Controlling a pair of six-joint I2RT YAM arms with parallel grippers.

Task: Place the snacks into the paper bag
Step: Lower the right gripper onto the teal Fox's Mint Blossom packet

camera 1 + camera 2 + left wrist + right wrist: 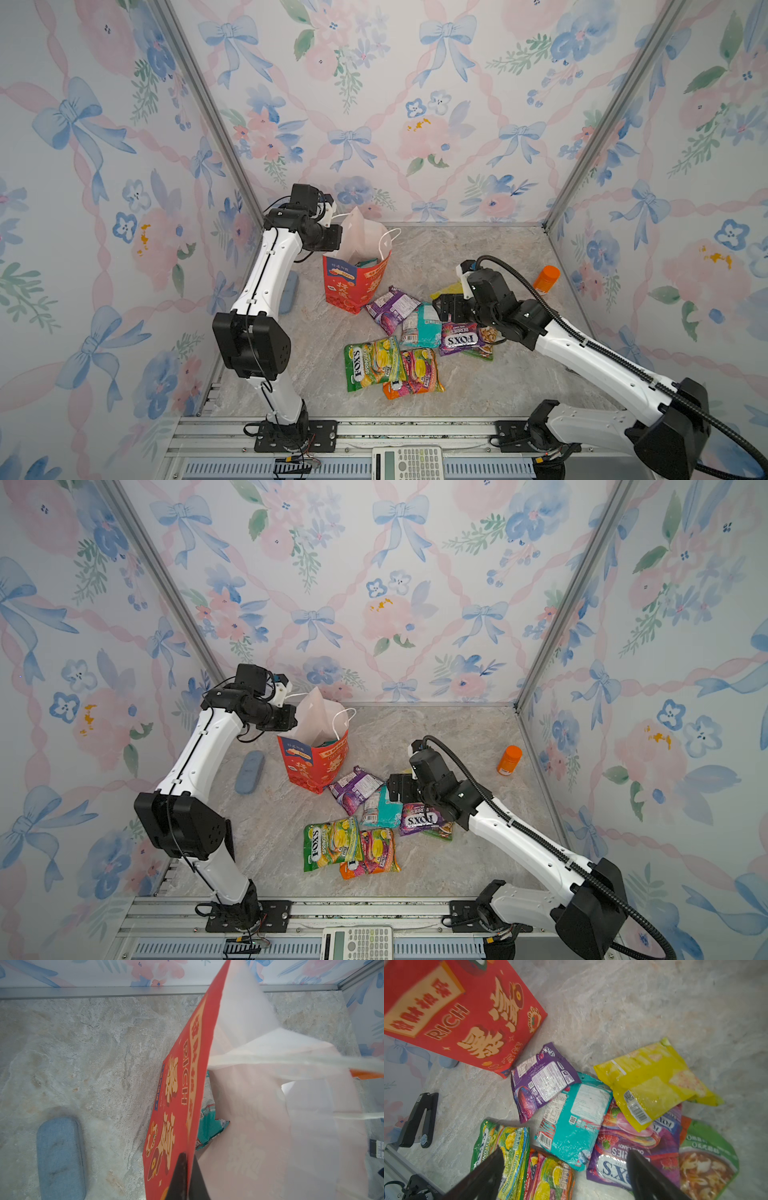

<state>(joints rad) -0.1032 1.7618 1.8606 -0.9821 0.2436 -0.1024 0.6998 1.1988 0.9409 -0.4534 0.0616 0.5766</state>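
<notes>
The red paper bag [353, 286] [456, 1012] stands open at the back left, its pale pink inside showing. My left gripper [188, 1159] [332, 237] is shut on the bag's rim, one finger either side of the red wall. One teal packet [207, 1130] lies inside the bag. Several snacks lie in a heap on the table to the right of the bag: purple [542, 1082], teal [577, 1122], yellow [652, 1082], FOX'S berries [459, 338], green FOX'S [370, 368] and pink [415, 372]. My right gripper [564, 1152] [446, 305] hovers open over the heap, holding nothing.
An orange bottle [546, 279] stands at the right wall. A blue-grey case [249, 773] [60, 1157] lies left of the bag. A calculator [407, 462] sits on the front rail. Floral walls close in three sides.
</notes>
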